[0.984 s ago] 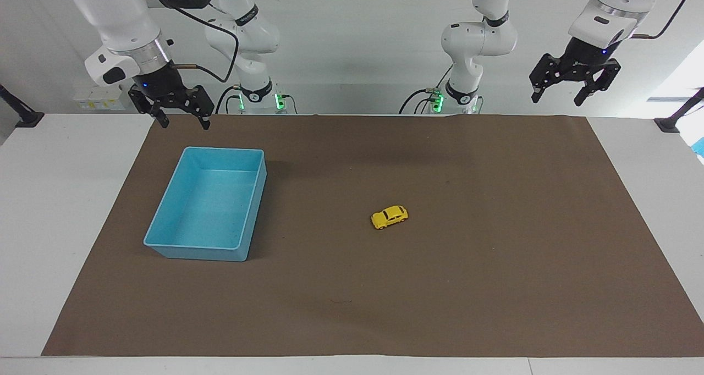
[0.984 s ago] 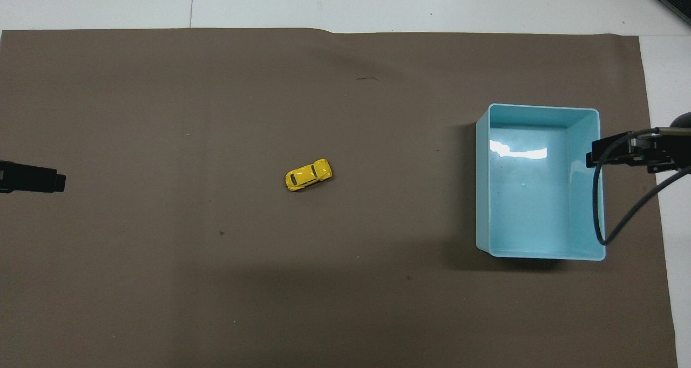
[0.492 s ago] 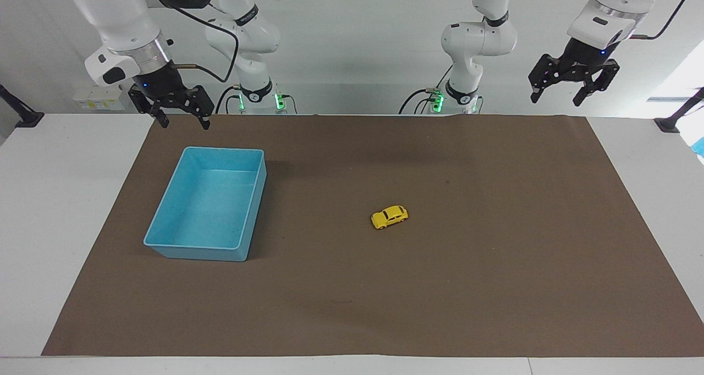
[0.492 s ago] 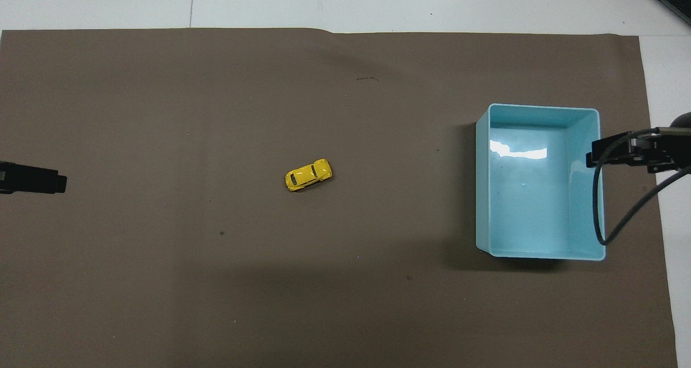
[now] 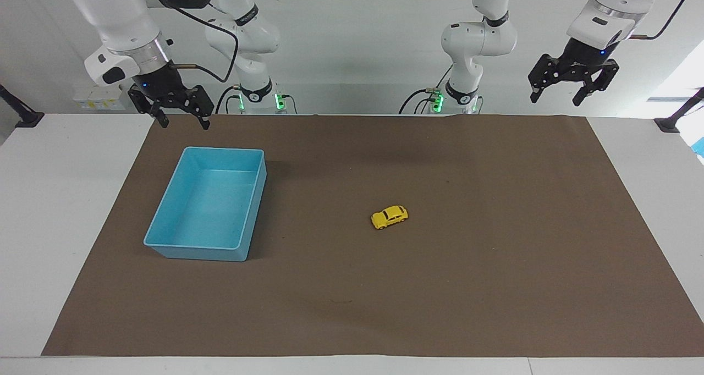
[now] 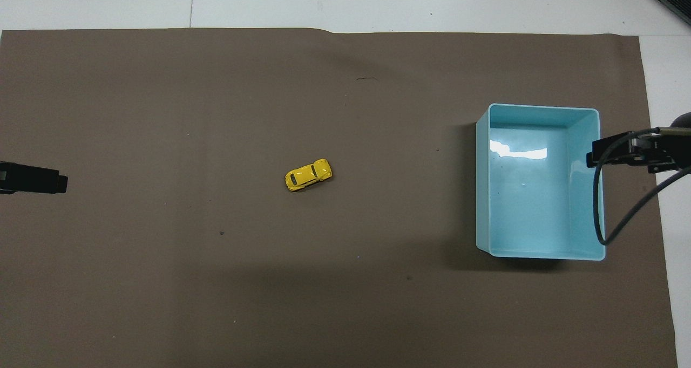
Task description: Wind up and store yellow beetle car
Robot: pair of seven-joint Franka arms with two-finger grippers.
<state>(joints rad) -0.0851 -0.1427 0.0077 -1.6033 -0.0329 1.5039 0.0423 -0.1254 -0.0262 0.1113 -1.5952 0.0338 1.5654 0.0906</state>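
The yellow beetle car point(image 5: 390, 216) stands on its wheels on the brown mat near the middle of the table; it also shows in the overhead view point(image 6: 308, 175). The blue tray point(image 5: 222, 149) sits empty toward the right arm's end, its rim also in the overhead view point(image 6: 542, 108). My right gripper point(image 5: 185, 123) hangs open and empty in the air over the mat's edge by the tray's nearer end. My left gripper point(image 5: 555, 99) hangs open and empty in the air above the mat's edge at the left arm's end, well away from the car.
The brown mat point(image 5: 495, 265) covers most of the white table point(image 5: 66, 210). In the overhead view only the left gripper's tip point(image 6: 56, 180) and the right gripper's tip point(image 6: 596, 157) with its cable show at the edges.
The left gripper has not moved. The car, the tray and the right gripper have not moved.
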